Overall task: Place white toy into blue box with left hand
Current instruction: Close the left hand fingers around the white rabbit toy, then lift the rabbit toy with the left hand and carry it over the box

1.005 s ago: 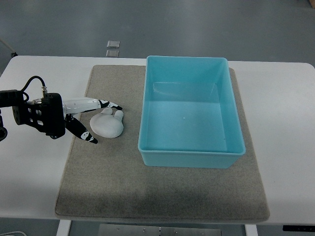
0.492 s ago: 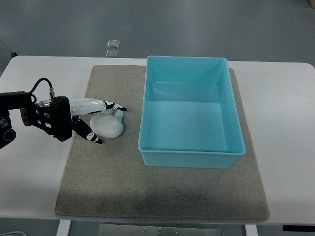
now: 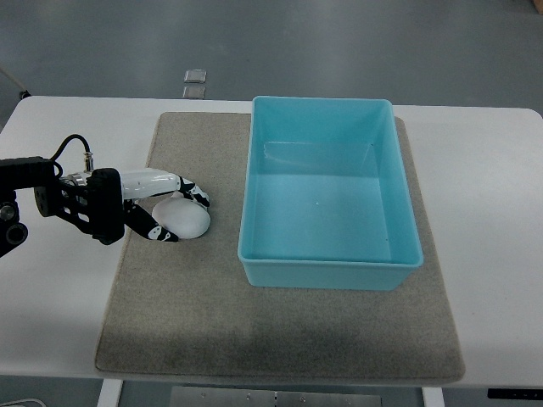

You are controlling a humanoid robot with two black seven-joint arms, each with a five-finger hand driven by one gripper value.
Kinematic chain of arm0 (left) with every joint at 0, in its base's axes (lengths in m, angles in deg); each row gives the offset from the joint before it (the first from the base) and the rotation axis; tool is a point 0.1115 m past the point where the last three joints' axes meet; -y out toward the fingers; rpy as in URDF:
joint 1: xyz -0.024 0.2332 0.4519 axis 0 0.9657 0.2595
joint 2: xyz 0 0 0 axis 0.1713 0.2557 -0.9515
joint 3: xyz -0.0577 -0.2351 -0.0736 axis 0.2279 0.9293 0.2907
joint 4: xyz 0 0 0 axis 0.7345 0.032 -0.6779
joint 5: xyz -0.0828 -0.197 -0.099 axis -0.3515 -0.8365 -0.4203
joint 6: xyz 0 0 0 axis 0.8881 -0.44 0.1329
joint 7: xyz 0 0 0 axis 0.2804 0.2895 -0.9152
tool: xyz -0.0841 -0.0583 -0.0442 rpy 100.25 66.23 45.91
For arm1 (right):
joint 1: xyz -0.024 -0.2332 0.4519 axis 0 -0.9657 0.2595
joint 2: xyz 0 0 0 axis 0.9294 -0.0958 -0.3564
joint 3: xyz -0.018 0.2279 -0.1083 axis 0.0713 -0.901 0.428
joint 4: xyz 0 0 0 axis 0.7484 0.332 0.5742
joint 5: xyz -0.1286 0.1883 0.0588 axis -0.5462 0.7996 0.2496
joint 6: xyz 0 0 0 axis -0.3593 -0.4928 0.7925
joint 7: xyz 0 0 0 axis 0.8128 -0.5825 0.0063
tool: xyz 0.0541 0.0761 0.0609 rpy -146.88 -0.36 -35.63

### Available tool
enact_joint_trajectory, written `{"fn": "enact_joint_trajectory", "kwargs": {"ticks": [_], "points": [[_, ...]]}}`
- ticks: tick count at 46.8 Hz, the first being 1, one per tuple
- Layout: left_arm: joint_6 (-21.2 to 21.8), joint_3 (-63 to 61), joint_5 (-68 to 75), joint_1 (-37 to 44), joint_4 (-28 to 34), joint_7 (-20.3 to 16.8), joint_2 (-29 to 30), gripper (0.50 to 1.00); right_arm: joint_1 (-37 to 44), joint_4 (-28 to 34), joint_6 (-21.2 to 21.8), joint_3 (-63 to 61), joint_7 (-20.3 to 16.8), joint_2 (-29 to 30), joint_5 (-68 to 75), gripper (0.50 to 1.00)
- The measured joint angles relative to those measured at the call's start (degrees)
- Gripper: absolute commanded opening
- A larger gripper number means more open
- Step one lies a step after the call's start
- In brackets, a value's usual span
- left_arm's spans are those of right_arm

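Currently the left hand (image 3: 161, 208) has its fingers (image 3: 193, 192) curled around the white toy (image 3: 185, 217), which rests on the grey mat (image 3: 254, 331) left of the empty blue box (image 3: 328, 275). Risk: the rounded toy may slip from this grip during the lift, or catch the box's near wall.

Lighting: even, bright, overhead. Soft shadow band across the mat (image 3: 280, 339) below the box (image 3: 329, 273). Focus sharp throughout; no glare.
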Motion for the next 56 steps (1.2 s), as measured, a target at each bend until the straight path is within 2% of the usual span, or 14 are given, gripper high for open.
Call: {"fn": "enact_joint_trajectory", "kwargs": {"ticks": [5,8,13,23,32,42,50,56], "points": [[-0.1,0.0,0.0,-0.3,0.0,0.0,0.0,0.651,0.0,0.0,0.0,0.0,0.0,0.0,0.0,0.936],[-0.1,0.0,0.0,-0.3,0.0,0.0,0.0,0.585,0.0,0.0,0.0,0.0,0.0,0.0,0.0,0.936],[-0.1,0.0,0.0,-0.5,0.1,-0.1,0.0,0.501,0.0,0.0,0.0,0.0,0.0,0.0,0.0,0.936],[0.1,0.0,0.0,-1.2,0.5,-0.2,0.0,0.5,0.0,0.0,0.0,0.0,0.0,0.0,0.0,0.936],[3.3,0.0,-0.1,-1.3,1.4,-0.4,0.2,0.5,0.0,0.0,0.0,0.0,0.0,0.0,0.0,0.936],[3.8,0.0,-0.1,-2.3,1.4,-0.7,1.5,0.5,0.0,0.0,0.0,0.0,0.0,0.0,0.0,0.936],[3.9,0.3,-0.4,-5.9,1.4,-3.1,4.0,0.5,0.0,0.0,0.0,0.0,0.0,0.0,0.0,0.936],[4.2,0.6,-0.8,-8.9,1.4,-3.4,5.4,0.5,0.0,0.0,0.0,0.0,0.0,0.0,0.0,0.936]]}}
